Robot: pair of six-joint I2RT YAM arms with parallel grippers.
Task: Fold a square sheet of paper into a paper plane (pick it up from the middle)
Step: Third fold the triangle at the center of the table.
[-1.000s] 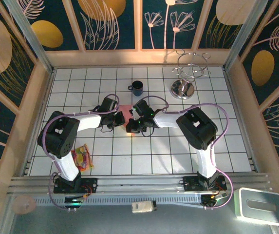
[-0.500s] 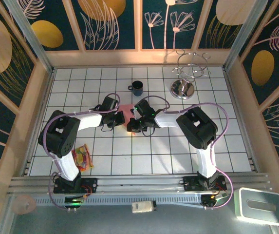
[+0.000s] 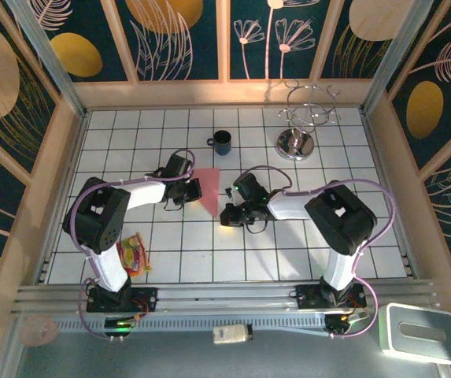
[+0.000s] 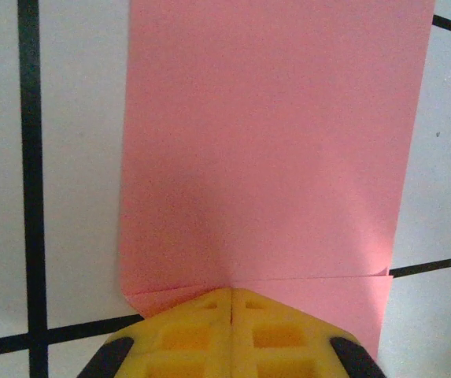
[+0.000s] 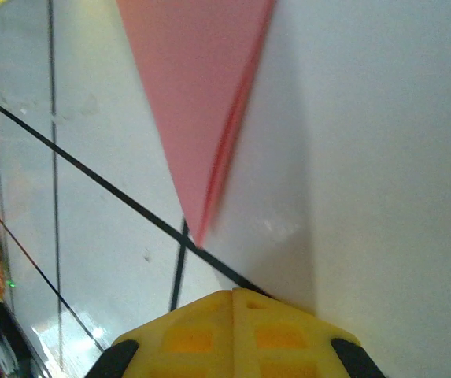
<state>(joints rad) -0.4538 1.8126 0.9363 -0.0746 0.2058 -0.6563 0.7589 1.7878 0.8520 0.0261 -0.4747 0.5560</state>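
Pink-red and only partly folded, pointed at one end and still broad at the other, the paper plane [image 3: 208,191] lies flat on the white tiled table [image 3: 288,252], between the two arms. The left gripper [image 4: 231,295], clenched, rests its yellow tips on the plane's near edge, seemingly to pin it. The right gripper [image 5: 233,293], clenched and empty, sits just short of the nose, likely ready to press a crease. The paper looks matte, and doubled along one edge.

Top view bright, even, sharp, warm tint at rear. Wrist views v. close, bit soft; shadow beside paper plane [image 5: 201,118], glare specks on table [image 5: 280,228].
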